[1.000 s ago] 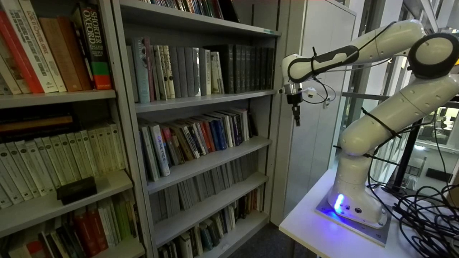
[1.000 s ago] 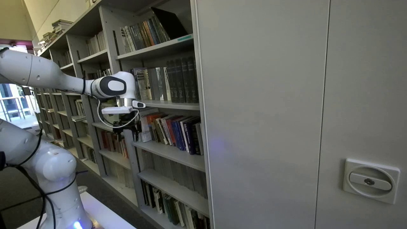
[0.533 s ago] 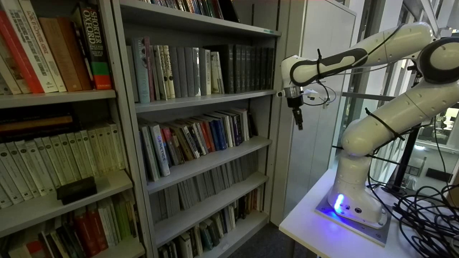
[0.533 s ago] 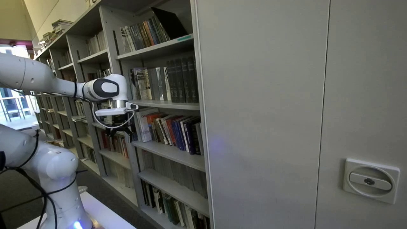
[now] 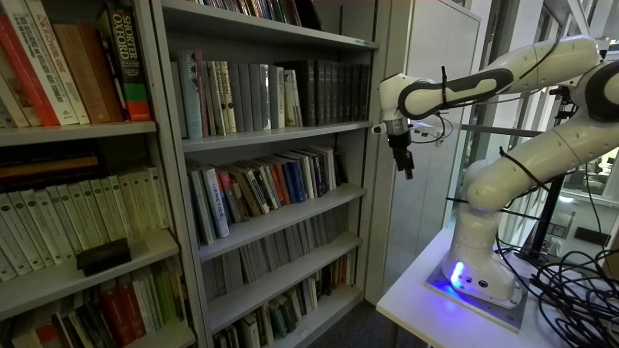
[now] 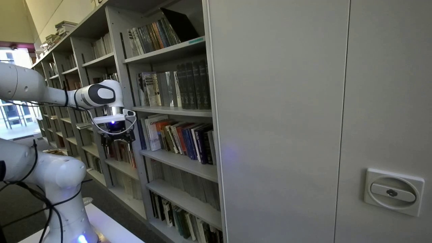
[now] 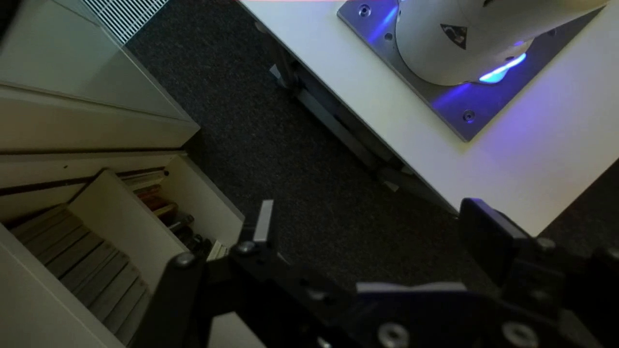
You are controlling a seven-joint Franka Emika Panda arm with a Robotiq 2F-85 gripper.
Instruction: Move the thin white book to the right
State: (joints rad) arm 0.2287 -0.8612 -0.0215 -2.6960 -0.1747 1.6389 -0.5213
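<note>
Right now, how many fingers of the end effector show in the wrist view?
2, standing apart in the lower half: one finger left of the picture's middle, the other finger to the right. No more seem hidden.

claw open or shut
Open: in the wrist view, the claw has its two fingers well apart, with dark floor showing between them.

From the wrist, I look steeply down on carpet (image 7: 217, 82) and white table (image 7: 522, 179); both exterior views share the arm (image 5: 561, 140) and, obliquely, the bookcase (image 5: 290, 273), a cabinet door (image 6: 276, 121) close up in an exterior view.
</note>
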